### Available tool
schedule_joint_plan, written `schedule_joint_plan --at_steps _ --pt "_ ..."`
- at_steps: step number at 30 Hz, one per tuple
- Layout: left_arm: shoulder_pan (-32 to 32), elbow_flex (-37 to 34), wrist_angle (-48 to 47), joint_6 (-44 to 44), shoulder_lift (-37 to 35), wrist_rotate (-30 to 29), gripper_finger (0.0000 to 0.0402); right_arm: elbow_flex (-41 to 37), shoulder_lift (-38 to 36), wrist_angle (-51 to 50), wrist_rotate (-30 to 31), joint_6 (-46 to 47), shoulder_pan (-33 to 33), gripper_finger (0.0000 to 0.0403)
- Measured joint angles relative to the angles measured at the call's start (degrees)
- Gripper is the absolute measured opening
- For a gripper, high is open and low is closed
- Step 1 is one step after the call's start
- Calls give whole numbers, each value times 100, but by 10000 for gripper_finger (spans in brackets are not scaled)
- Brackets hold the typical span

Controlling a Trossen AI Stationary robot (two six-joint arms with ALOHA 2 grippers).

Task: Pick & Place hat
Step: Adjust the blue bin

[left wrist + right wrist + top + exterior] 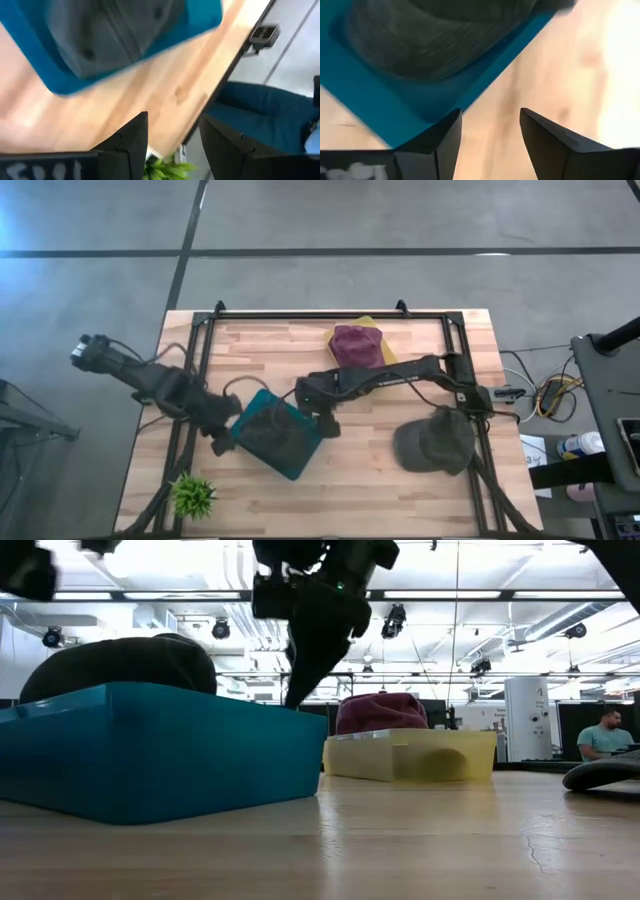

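On the tabletop [420,480]: three hats, two bins, two arms.
One dark hat [272,425] sat in the teal bin [290,463], a maroon hat [355,345] in the yellow bin [385,352], and a grey hat [435,442] lay loose on the wood. Left pincer [220,442] hung at the teal bin's edge, fingers spread and empty; right pincer [327,423] hovered just beside it, parted too, holding nothing. One small plant [193,496] stood nearby.

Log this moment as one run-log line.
left hand: open, beside teal bin | right hand: open, at bin edge | dark hat: in bin | grey hat: on table
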Motion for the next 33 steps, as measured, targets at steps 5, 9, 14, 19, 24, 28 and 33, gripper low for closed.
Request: schedule_joint_plan --at_steps 5,9,14,19,24,28,33 --pt "-697 -667 1274 -774 194 -56 170 -32 20 -76 -176 1154 50 196" --pt "-963 -1340 2288 -1253 443 -316 170 -62 20 -83 -177 1658 93 196" --pt "-986 -2114 3129 -1584 720 -450 170 -78 22 -189 -198 1882 153 196" --pt "-896 -2468 3205 -1564 771 -1198 170 -102 22 -439 -237 2041 226 196" --pt "-545 -2541 3118 -1011 725 -1923 170 -189 23 -559 -232 2192 271 196" --pt "36 -2543 2904 -321 610 -2404 170 -196 -35 -567 32 2193 409 196" --pt "901 -2469 2748 806 402 -2753 170 -198 -468 -691 879 2065 604 196"
